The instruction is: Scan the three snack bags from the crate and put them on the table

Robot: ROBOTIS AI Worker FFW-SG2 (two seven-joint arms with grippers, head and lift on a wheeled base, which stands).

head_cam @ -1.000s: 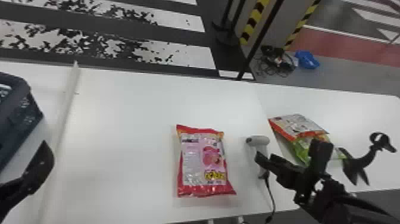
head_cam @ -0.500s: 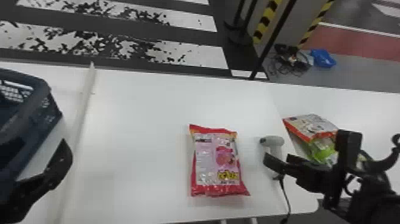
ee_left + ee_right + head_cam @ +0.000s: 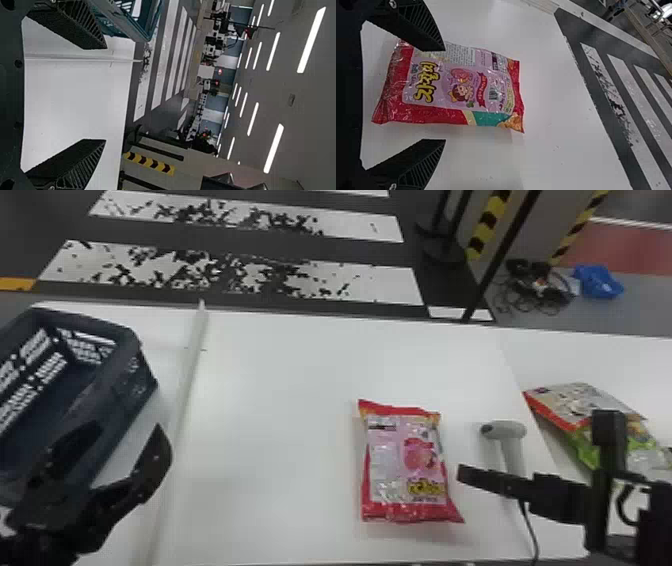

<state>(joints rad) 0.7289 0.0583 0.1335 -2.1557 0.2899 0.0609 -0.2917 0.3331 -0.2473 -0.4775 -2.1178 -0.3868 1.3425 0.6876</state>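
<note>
On the white table [image 3: 280, 390], I see the pink-and-red plastic snack bag [image 3: 405, 465] near my black right gripper [image 3: 535, 445], fingers wide apart; my black left gripper [image 3: 125, 432], also spread, is near the dark-blue plastic crate [image 3: 131, 382].

A plump pink-and-red snack bag [image 3: 407, 465] lies flat on the bench [image 3: 275, 430] [image 3: 533, 444] just left of the right pincer; a red-and-white bag [image 3: 575, 405] overlaps a green one [image 3: 584, 445], partly hidden behind the pincer.

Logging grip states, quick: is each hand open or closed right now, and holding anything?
Left hand: open, holding nothing.
Right hand: open, holding nothing; the pink bag lies on the table.
</note>
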